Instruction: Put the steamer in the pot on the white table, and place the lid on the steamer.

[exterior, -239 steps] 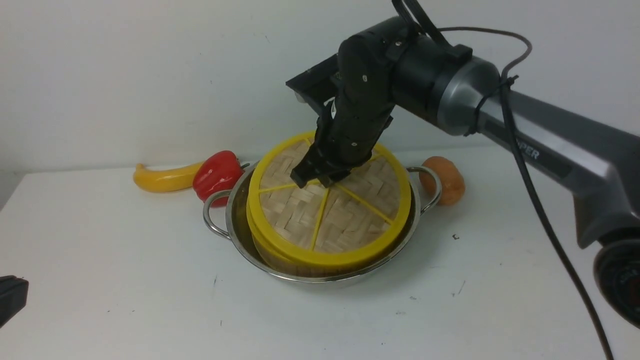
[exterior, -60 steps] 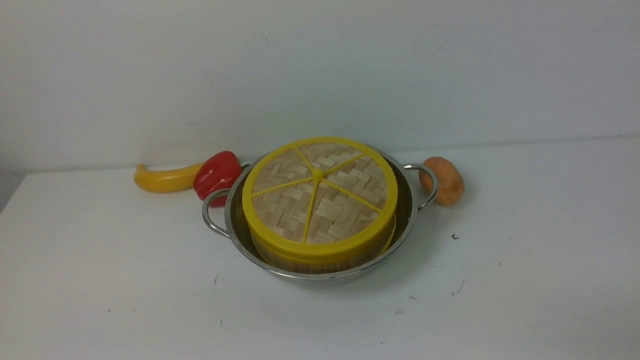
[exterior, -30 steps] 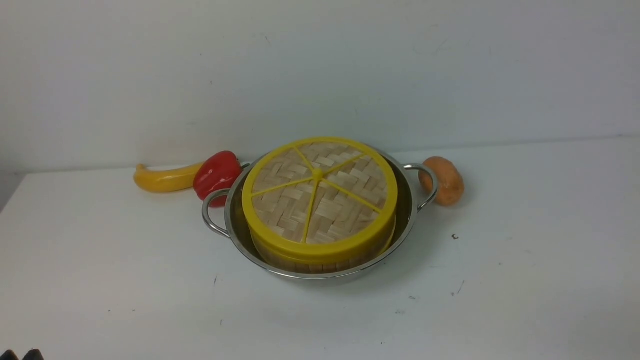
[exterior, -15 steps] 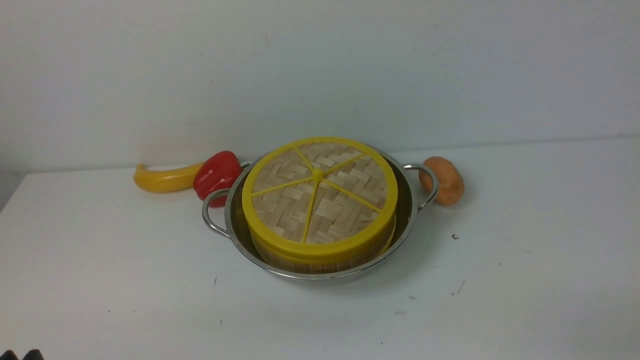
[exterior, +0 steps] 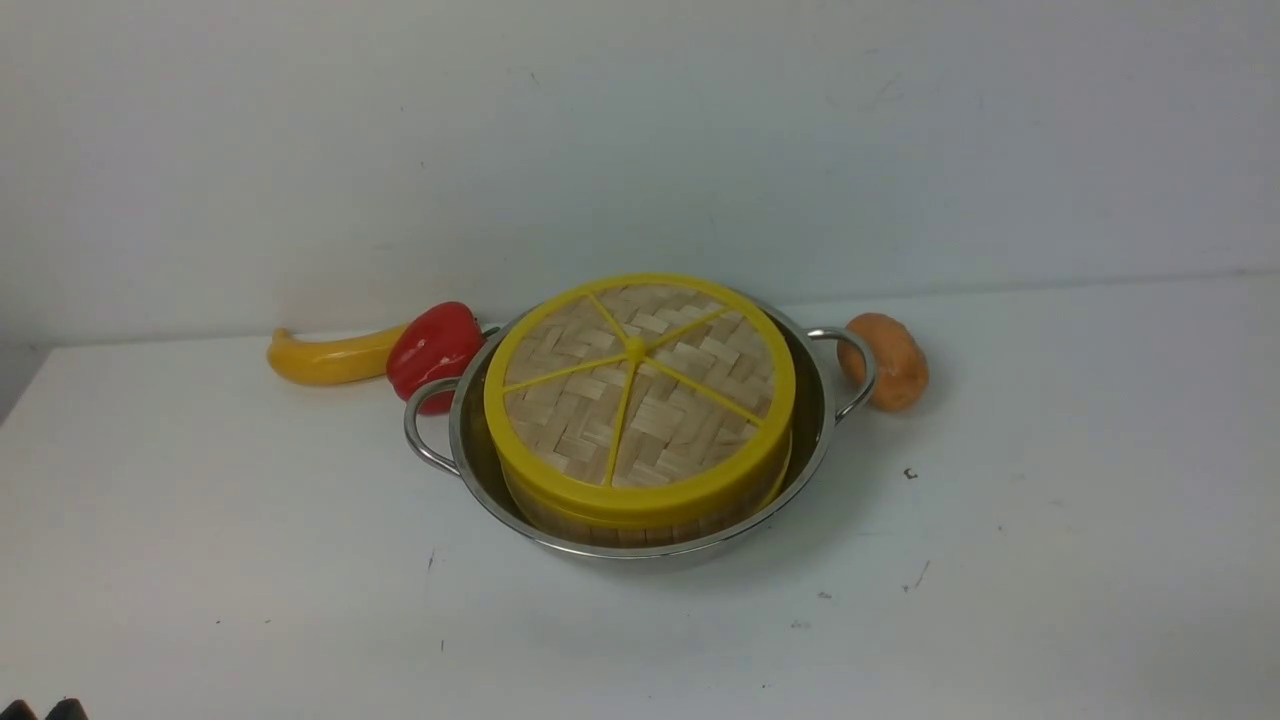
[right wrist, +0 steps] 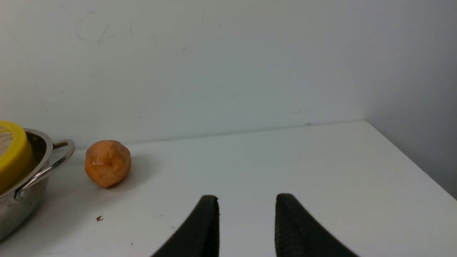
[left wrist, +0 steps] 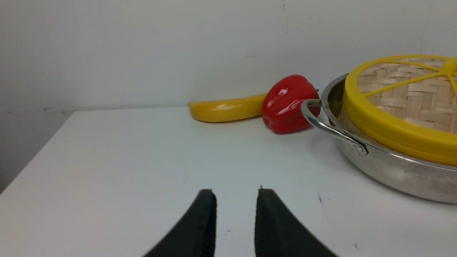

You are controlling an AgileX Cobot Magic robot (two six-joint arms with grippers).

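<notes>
**Operator:** Steamer (exterior: pixel 640 515) sits inside the pot (exterior: pixel 812 440) on my front feed, and the lid (exterior: pixel 640 395) lies flat on top of it, yellow rim lined up with the basket's rim. The pot rests on the white counter (exterior: pixel 1050 520), near the back wall.

**Supervisor:** What else is on the counter?

**Operator:** I see a red pepper (exterior: pixel 432 350) touching the pot's left handle, with a yellow banana (exterior: pixel 325 358) just beyond it on the left. An orange, potato-like piece (exterior: pixel 890 360) sits just beside the right handle.

**Supervisor:** And the arms?

**Operator:** Both are well apart from the pot. On my left wrist feed the left end effector (left wrist: pixel 236 194) has its two black fingers spread with a gap between them and nothing in that gap; it points over bare counter toward the pepper and banana, the pot off to one side. On my right wrist feed the right end effector (right wrist: pixel 247 200) is likewise spread and empty, over bare counter, with the orange piece and the pot's handle near the edge of that picture. On the front feed only a sliver of dark finger shows at the lower left corner.
</notes>
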